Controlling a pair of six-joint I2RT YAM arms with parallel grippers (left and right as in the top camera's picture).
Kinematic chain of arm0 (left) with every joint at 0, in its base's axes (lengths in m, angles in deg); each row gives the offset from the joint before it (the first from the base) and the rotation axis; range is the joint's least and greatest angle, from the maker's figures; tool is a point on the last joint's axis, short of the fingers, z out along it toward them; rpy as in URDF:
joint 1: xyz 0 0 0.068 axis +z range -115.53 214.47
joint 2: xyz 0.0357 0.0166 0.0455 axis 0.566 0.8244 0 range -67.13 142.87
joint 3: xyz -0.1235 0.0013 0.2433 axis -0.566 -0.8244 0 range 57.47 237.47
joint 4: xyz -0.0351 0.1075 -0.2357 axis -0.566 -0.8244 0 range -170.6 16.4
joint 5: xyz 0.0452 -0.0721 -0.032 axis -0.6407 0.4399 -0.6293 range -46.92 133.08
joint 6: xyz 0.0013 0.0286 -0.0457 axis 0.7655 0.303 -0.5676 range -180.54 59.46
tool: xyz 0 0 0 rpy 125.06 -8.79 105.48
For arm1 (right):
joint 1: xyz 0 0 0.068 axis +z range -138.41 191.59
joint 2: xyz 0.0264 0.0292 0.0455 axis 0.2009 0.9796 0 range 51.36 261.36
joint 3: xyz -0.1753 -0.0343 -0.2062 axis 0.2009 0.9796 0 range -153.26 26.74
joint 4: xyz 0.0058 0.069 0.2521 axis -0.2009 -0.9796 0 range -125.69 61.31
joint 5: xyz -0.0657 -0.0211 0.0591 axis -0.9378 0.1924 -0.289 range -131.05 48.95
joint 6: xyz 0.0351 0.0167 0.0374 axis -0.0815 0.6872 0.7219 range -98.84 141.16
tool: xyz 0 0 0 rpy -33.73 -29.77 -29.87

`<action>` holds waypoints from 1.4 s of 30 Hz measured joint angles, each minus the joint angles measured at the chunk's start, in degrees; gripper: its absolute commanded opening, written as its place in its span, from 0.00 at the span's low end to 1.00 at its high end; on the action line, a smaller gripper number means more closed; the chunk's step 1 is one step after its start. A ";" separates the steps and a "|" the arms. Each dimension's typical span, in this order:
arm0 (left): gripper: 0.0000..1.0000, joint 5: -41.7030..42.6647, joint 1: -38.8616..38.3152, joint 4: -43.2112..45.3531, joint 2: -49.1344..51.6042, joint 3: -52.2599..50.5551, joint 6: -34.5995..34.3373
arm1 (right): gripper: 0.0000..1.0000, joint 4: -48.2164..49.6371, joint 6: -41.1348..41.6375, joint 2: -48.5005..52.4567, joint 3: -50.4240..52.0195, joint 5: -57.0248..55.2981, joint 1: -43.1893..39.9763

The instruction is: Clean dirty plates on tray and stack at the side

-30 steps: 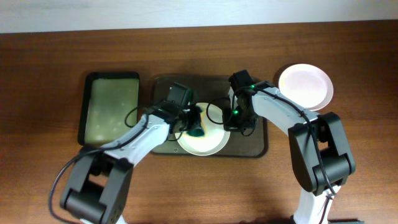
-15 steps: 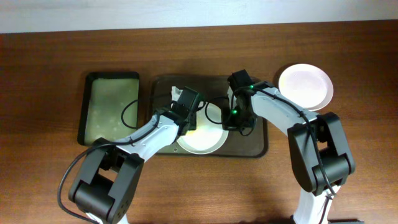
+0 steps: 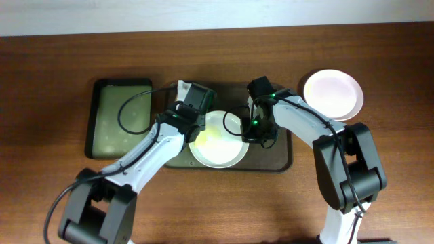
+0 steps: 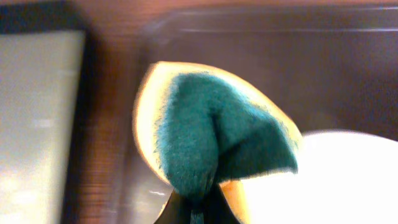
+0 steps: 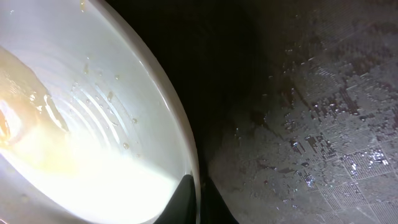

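Observation:
A white plate (image 3: 218,139) with a yellowish smear lies on the dark grey-brown tray (image 3: 278,159). My right gripper (image 3: 252,129) is shut on the plate's right rim; the right wrist view shows its fingers (image 5: 198,190) pinching the rim of the plate (image 5: 93,124) above the wet tray (image 5: 311,124). My left gripper (image 3: 184,93) is shut on a green and yellow sponge (image 4: 217,137), held over the tray's back left part (image 4: 323,68), off the plate (image 4: 342,180). A second, clean-looking white plate (image 3: 332,93) sits on the table at the right.
A smaller dark green tray (image 3: 122,118) with a pale wet inside lies left of the big tray; it also shows in the left wrist view (image 4: 37,124). A narrow strip of brown table separates the two trays.
My left gripper has carried the sponge off the plate, toward the back left of the tray. The plate's smeared surface now shows. The right gripper has stayed on the rim.

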 measured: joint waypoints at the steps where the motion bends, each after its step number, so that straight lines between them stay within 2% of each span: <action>1: 0.00 5.70 -0.02 0.09 -0.35 0.09 -0.87 | 0.04 0.00 0.04 0.00 0.00 -0.02 0.00; 2: 0.00 12.74 -0.13 0.04 -0.35 0.13 -2.82 | 0.04 0.00 0.04 0.00 0.00 -0.02 0.00; 4: 0.00 19.85 -0.31 -0.07 0.44 0.20 -5.60 | 0.04 0.00 0.04 0.00 0.00 -0.02 0.00; 6: 0.00 23.23 -0.81 -0.15 3.96 0.31 -6.97 | 0.04 -0.02 0.02 0.00 0.00 -0.02 0.00; 9: 0.00 24.09 -1.16 -1.44 8.26 0.31 -7.61 | 0.04 -0.24 0.00 0.00 0.00 -0.28 -0.02; 11: 0.00 22.01 -1.11 -2.78 8.39 0.76 -7.80 | 0.04 -0.24 0.00 0.00 0.00 -0.35 -0.04; 15: 0.00 6.88 -1.22 -8.33 8.39 1.38 -7.98 | 0.04 -0.22 0.00 0.00 0.00 -0.31 -0.07; 18: 0.00 -1.92 -2.40 -9.29 8.39 1.38 -7.93 | 0.04 0.68 0.02 0.00 0.00 1.36 0.50; 22: 0.00 -7.08 -2.19 -9.84 5.35 1.40 -7.96 | 0.04 0.39 -0.11 0.00 0.00 0.68 0.46; 24: 0.00 -10.51 -0.33 -10.32 0.70 1.42 -7.93 | 0.04 -0.26 -0.98 0.00 -0.26 -0.04 0.17; 27: 0.00 -8.74 3.30 -10.40 -6.91 1.62 -7.96 | 0.04 -3.78 -2.49 0.02 -2.95 -2.23 0.04; 30: 0.00 0.37 11.08 -12.74 -10.38 2.21 -7.93 | 0.04 -9.86 -6.25 0.00 -11.08 -4.42 0.00; 34: 0.00 11.02 23.74 -18.21 -10.40 2.23 -7.23 | 0.04 -19.74 -8.76 0.00 -24.59 -17.44 2.12; 37: 0.00 16.46 31.47 -18.78 -10.40 2.23 -3.96 | 0.04 -21.14 -9.22 0.00 -30.84 -31.19 7.93; 38: 0.00 18.12 34.05 -18.82 -10.40 2.23 -2.03 | 0.04 -21.24 -9.53 0.00 -32.26 -39.69 11.39; 40: 0.00 19.04 35.60 -18.97 -10.40 2.23 -1.01 | 0.04 -21.09 -10.49 0.00 -33.09 -49.09 15.47; 42: 0.00 19.71 36.74 -19.02 -10.40 2.23 -0.33 | 0.04 -20.11 -14.99 0.00 -33.38 -59.54 20.39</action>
